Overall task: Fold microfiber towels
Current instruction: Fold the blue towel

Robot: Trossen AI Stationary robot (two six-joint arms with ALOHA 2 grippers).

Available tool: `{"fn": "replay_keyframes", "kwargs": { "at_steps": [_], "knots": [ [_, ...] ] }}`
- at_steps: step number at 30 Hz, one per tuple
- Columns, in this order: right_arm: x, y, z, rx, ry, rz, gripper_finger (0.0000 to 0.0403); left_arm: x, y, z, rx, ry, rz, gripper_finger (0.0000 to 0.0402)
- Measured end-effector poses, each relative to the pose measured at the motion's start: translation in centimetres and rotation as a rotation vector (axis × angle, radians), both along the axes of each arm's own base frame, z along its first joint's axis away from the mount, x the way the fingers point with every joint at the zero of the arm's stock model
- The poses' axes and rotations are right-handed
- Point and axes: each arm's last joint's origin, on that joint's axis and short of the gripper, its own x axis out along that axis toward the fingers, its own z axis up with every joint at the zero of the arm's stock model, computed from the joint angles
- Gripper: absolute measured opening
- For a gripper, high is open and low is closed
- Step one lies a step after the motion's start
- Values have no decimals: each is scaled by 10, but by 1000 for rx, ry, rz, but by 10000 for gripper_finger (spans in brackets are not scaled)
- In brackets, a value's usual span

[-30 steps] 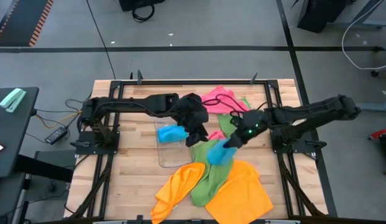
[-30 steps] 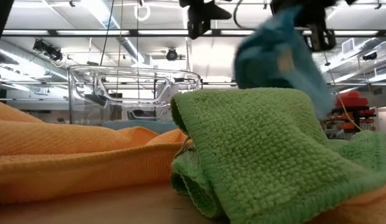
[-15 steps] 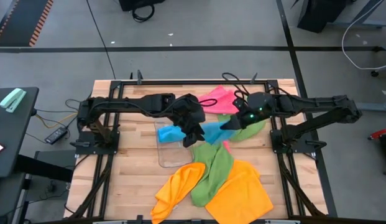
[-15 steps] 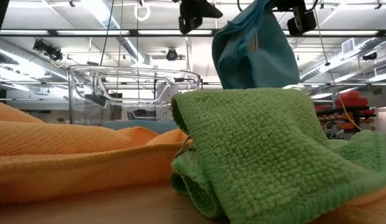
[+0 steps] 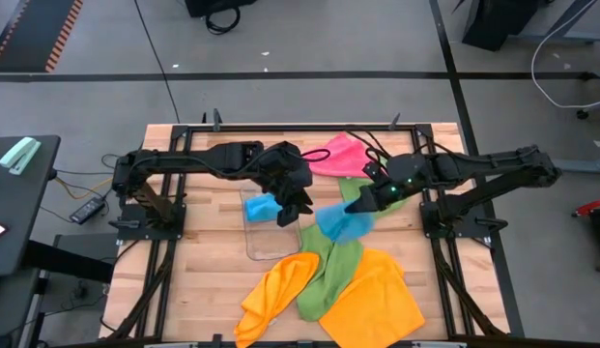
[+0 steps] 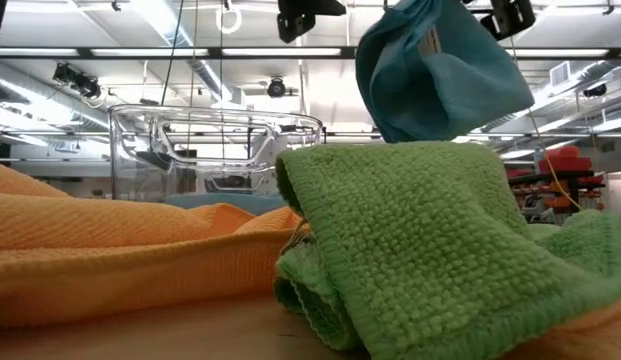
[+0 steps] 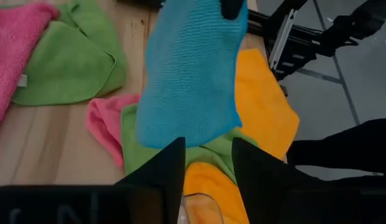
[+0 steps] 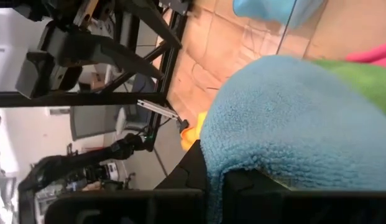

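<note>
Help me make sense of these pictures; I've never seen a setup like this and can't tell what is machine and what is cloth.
Two dark robot arms work at a wooden table. One picture looks straight down, one looks level across the tabletop, and two come from cameras on the arms' wrists. The right gripper is shut on a sky blue towel, lifted above the table. The left gripper hangs empty beside it, fingers apart, above a clear plastic tray holding another blue towel. Lying loose on the table are orange towels, a green towel and a pink towel.
</note>
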Motion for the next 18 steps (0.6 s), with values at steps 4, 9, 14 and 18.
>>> {"fn": "replay_keyframes", "kwargs": {
  "at_steps": [4, 9, 14, 18],
  "knots": [
    [0, 2, 0, 14, 5, -56, 13, 1, -7, 1, -18, 1, 6, 152],
    [-1, 9, -1, 21, 16, -53, 13, 3, -26, -5, 31, 18, 7, 188],
    [-8, 25, -6, 79, 103, 74, 13, 2, -39, -4, 108, 2, -4, 216],
    [-21, 40, -16, 138, 268, 186, 13, 3, -41, -4, 114, -7, -2, 217]
  ]
}}
